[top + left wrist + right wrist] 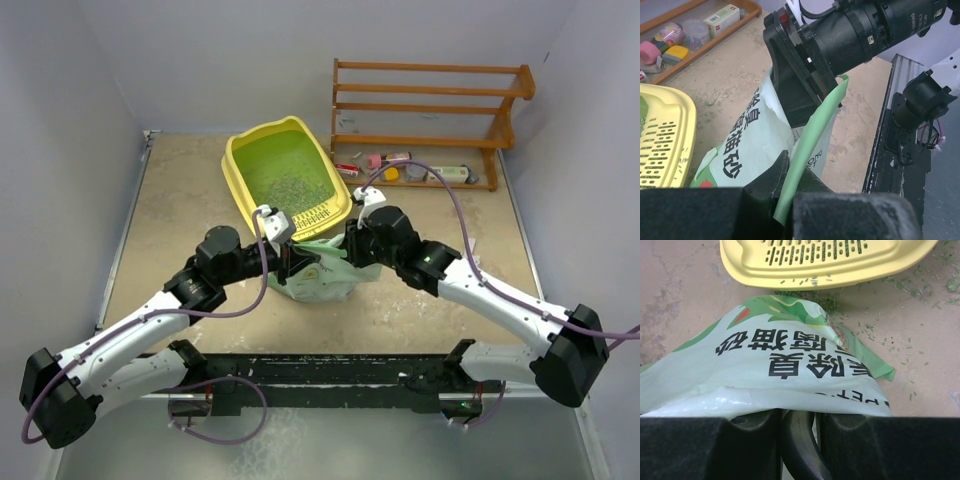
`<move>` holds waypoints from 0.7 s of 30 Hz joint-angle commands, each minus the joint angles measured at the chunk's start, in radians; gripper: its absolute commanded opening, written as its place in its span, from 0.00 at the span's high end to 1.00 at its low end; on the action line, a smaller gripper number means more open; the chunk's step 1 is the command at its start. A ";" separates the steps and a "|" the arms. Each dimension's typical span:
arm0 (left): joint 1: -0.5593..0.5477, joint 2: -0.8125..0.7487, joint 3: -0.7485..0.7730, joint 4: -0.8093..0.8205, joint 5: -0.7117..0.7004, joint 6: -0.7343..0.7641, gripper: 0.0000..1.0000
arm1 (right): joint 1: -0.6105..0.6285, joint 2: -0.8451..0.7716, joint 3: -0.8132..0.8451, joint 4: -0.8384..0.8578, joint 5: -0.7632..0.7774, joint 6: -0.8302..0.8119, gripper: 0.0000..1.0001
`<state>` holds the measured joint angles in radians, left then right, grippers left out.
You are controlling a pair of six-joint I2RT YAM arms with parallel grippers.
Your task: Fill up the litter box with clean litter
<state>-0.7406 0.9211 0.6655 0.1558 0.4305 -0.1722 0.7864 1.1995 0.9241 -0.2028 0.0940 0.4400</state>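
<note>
Bag (320,280) at centre of top view, upper edge pinched by left gripper (297,262), right gripper (350,248) holding a dark curved object at the bag; just above, litter box (237,160) with clean litter (292,185) on floor

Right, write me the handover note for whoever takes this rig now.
Left pincer: shut on the bag's green edge.
Right pincer: shut on a dark curved object, at the bag's edge.
Bag: between the arms, just short of the litter box's grille end, not over it.
Done: a patch of litter lies on the box floor. Stray granules are on the table.
Left: probably lift and tip the bag over the box, since the floor is only partly covered.
</note>
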 commanded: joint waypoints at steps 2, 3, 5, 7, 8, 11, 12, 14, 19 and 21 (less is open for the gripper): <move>-0.002 -0.004 0.044 0.144 0.033 0.008 1.00 | 0.001 0.097 -0.079 0.003 0.120 -0.022 1.00; -0.002 -0.002 0.043 0.143 0.035 0.008 1.00 | 0.001 0.107 -0.085 0.005 0.122 -0.021 1.00; -0.002 0.000 0.043 0.143 0.038 0.009 1.00 | 0.001 0.130 -0.096 0.033 0.122 -0.015 1.00; -0.002 0.003 0.042 0.144 0.040 0.010 1.00 | 0.001 0.153 -0.104 0.046 0.119 -0.010 1.00; -0.002 0.004 0.042 0.144 0.041 0.010 1.00 | 0.001 0.165 -0.106 0.050 0.118 -0.006 1.00; -0.003 0.011 0.044 0.135 0.043 0.020 1.00 | 0.002 0.181 -0.126 0.072 0.099 0.015 1.00; -0.002 0.013 0.047 0.127 0.043 0.028 1.00 | 0.001 0.182 -0.132 0.081 0.083 0.022 1.00; -0.002 0.017 0.057 0.100 0.042 0.049 1.00 | 0.001 0.187 -0.145 0.094 0.055 0.040 1.00; -0.002 0.034 0.081 0.015 0.038 0.090 1.00 | 0.001 0.186 -0.175 0.109 -0.044 0.083 1.00; -0.002 0.035 0.082 0.013 0.039 0.090 1.00 | 0.001 0.174 -0.186 0.111 -0.088 0.101 1.00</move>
<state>-0.7399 0.9581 0.6910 0.1387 0.4343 -0.1108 0.7799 1.2995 0.8265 0.0978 0.0864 0.5259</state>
